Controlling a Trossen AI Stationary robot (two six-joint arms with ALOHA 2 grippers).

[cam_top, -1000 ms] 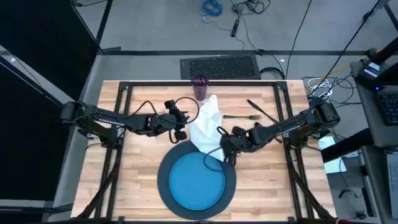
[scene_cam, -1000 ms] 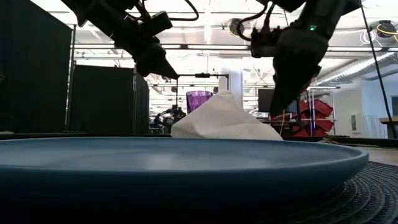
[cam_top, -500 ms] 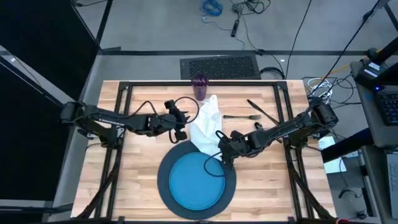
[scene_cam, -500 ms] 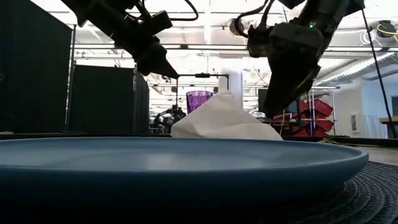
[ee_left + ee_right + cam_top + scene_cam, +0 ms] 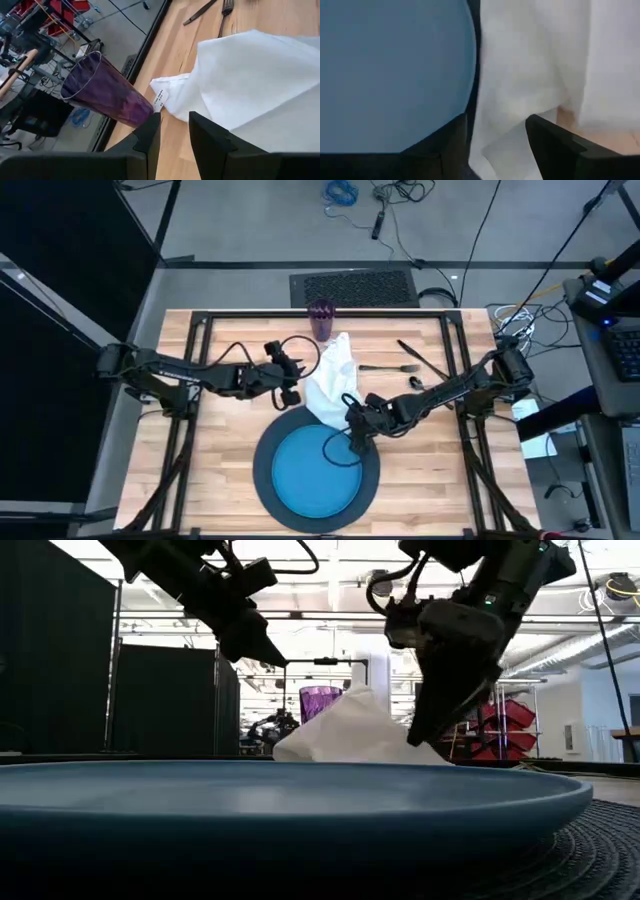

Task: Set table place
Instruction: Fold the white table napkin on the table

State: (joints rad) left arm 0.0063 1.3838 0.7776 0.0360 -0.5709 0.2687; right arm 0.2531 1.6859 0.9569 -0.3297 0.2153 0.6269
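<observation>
A robotics lab or workshop is indicated. A black-framed wooden table (image 5: 230, 470) is flanked by black curtain panels (image 5: 165, 700), with loose cables (image 5: 345, 195) strewn on the far floor. Red storage bins (image 5: 505, 720) and exposed ceiling pipework (image 5: 330, 615) are seen behind.

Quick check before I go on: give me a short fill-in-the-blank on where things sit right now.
1. The blue plate rests on the dark grey ____.
2. The purple cup stands at the table's far edge, just beyond the white ____.
3. The right tool hangs over the near end of the napkin, its fingers ____.
4. The fork lies on the wood to the ____ of the napkin in the high view.

Missing words: charger; napkin; open; right
</observation>
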